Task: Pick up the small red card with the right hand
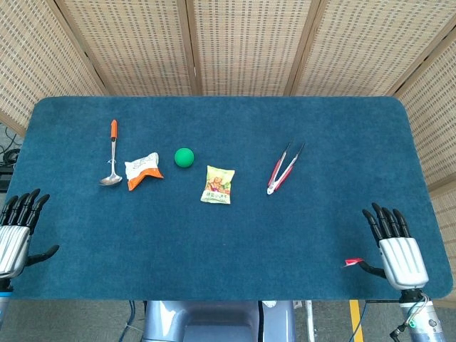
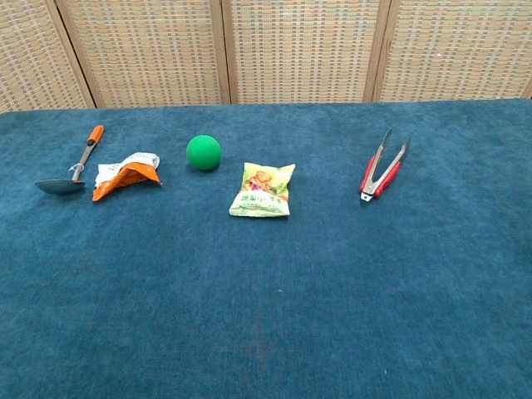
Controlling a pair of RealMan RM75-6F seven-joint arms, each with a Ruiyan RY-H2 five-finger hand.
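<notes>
Both hands lie outside the chest view; right hand (image 1: 400, 251), fingers straight, has the small red card (image 1: 352, 263) at its thumb tip; left hand (image 1: 16, 231) spread, holding nothing.

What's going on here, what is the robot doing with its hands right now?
The right hand sits at the near right edge of the blue table, with the small red card at its thumb side, clear of everything else. The left hand waits at the near left edge, fingers apart and holding nothing. On the table lie the spoon, an orange snack wrapper, a green ball, a yellow snack packet and red tongs, all untouched.
</notes>
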